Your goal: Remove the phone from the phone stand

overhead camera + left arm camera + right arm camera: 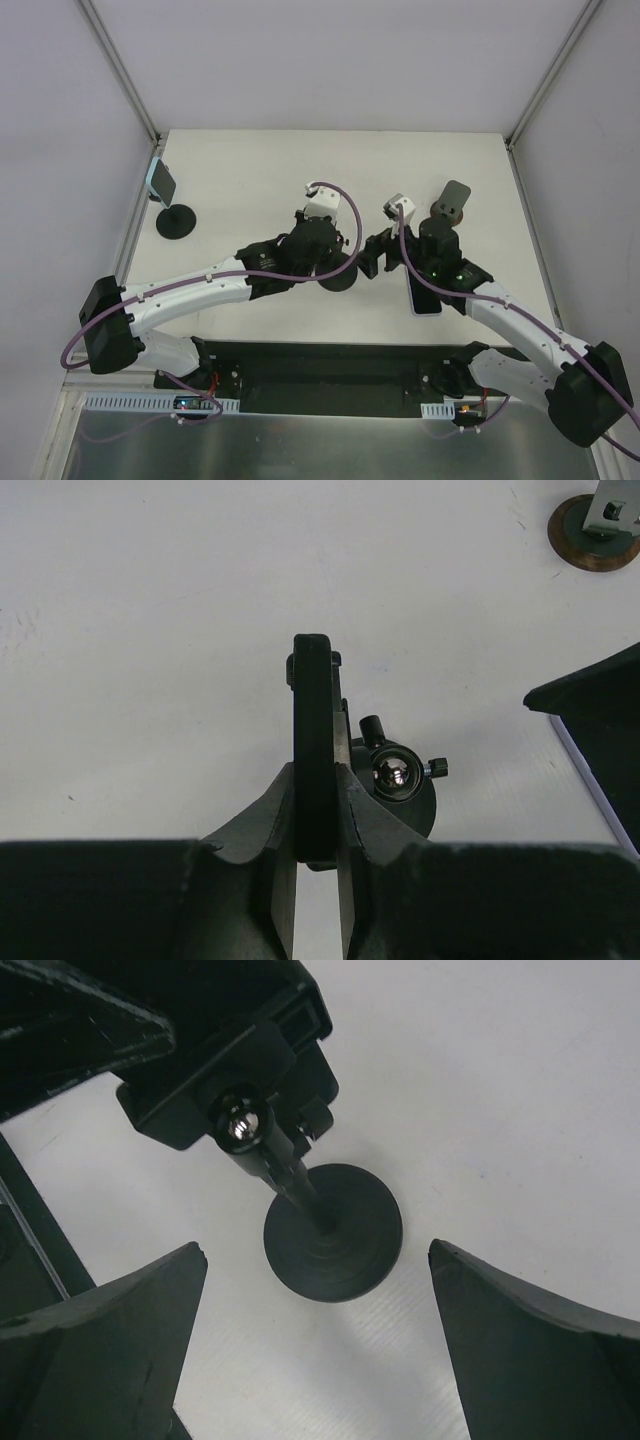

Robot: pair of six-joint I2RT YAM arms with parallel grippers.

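The phone (424,297) is a dark slab with a pale lilac edge. It lies flat on the table, partly under my right arm, and shows at the right edge of the left wrist view (615,770). The black phone stand (341,272) has a round base (333,1232) and a shiny ball joint (240,1128). My left gripper (315,770) is shut on the stand's flat holder plate (313,700), seen edge-on. It sits over the stand in the top view (335,255). My right gripper (318,1250) is open and empty, its fingers on either side of the base, above it (375,252).
A second stand (176,221) holding a light blue phone (160,180) stands at the far left edge. A third grey stand (455,202) stands behind my right wrist. A round-based stand shows far off in the left wrist view (593,530). White walls close in the table.
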